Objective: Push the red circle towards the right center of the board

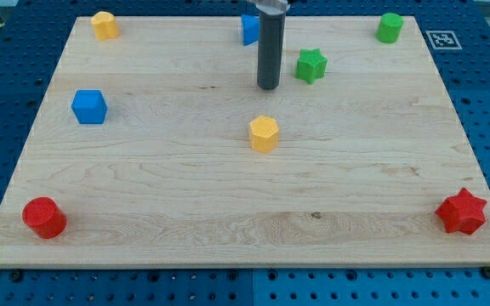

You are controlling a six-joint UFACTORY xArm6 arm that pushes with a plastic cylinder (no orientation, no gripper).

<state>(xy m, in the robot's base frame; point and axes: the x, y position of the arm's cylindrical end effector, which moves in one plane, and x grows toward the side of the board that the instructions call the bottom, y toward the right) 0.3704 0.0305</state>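
Landmark: the yellow hexagon (pixel 264 133) is sitting near the middle of the wooden board (pixel 228 229), and every place below is being given from it.
My tip: my tip (pixel 268 87) is hovering or resting just toward the view's top of the yellow hexagon, apart from it and touching no block.
Hand state: the arm is ending in a plain dark rod with nothing to open, close or clamp, and it is holding nothing.
Red circle: the red circle (pixel 43 218) is lying far to the view's left and toward the view's bottom of the yellow hexagon, close to the board's bottom left corner and well apart from my tip.
Red star: the red star (pixel 462 212) is sitting far to the view's right and bottom of the hexagon, near the bottom right corner.
Green star: the green star (pixel 310 65) is standing up and right of the hexagon, just beside the rod on its right.
Blue cube: the blue cube (pixel 89 106) is resting well to the hexagon's left, slightly higher.
Partly hidden blue block: a blue block (pixel 249 30) is peeking out behind the rod, straight above the hexagon; its shape is triangular.
Top left: a yellow block (pixel 105 25) is lying far up and left.
Top right: a green cylinder (pixel 390 27) is standing far up and right.
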